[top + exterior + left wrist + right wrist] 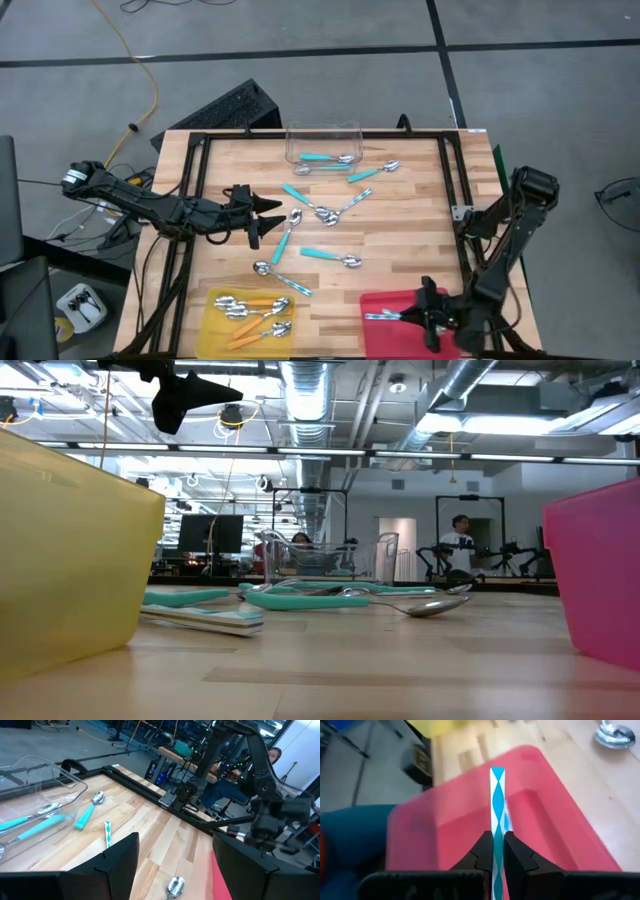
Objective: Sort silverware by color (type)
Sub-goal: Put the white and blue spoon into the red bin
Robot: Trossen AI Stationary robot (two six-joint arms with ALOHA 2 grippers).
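**Teal spoon over the red tray: lower, level, then let go**

The right gripper [418, 316] is clenched on a teal-handled spoon [497, 805], pinching the handle between its two fingers directly above the red tray [555, 820]. To do this drop well, the gripper should come down close to the tray floor before opening, so the spoon lies flat rather than bouncing out. It should also stay well inside the rim (the tray walls look low). Opening only slightly would be enough, since the handle is thin.

The spoon's long axis runs straight out ahead of the right gripper, in line with its fingers. The free end of the handle points forward and away from the wrist; the bowl end is hidden, so I cannot tell which way it faces.

The left gripper [262, 215] hangs with its fingers spread and nothing between them, above the table [400, 215]. Several teal spoons [330, 257] lie loose ahead of it. The orange-handled spoons [250, 312] already sit in the yellow tray [210, 335].
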